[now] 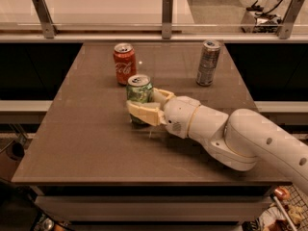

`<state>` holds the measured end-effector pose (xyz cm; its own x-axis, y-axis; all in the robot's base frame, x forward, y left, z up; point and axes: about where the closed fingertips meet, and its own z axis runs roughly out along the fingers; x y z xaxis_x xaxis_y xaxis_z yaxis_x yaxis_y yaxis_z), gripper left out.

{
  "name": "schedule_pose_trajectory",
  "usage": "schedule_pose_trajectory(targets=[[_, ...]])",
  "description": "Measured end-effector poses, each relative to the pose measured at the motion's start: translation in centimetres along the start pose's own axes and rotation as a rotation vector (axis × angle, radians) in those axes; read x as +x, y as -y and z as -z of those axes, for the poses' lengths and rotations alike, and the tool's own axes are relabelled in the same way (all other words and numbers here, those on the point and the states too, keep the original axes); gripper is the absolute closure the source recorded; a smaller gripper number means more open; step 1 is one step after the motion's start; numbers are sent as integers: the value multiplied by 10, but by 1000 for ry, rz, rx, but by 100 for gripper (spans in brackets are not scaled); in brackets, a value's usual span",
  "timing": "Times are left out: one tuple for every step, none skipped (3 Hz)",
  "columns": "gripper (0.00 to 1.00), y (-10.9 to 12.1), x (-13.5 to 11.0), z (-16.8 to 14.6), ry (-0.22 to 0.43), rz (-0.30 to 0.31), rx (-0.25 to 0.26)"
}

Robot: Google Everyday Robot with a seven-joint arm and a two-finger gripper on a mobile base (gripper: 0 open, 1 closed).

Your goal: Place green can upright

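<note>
The green can stands upright near the middle of the brown table, silver top facing up. My gripper reaches in from the right on its white arm. Its cream fingers sit on either side of the can's lower half, opening. The can's base shows below the near finger.
A red cola can stands upright just behind and left of the green can. A taller slim silver-grey can stands at the back right. A glass rail with metal posts runs along the table's far edge.
</note>
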<state>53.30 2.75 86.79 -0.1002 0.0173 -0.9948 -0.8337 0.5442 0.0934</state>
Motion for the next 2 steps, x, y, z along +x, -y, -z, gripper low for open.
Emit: schedule_pose_trajectory(targets=[[61, -1, 0, -1, 0, 1, -3], [38, -3, -1, -2, 0, 2, -6]])
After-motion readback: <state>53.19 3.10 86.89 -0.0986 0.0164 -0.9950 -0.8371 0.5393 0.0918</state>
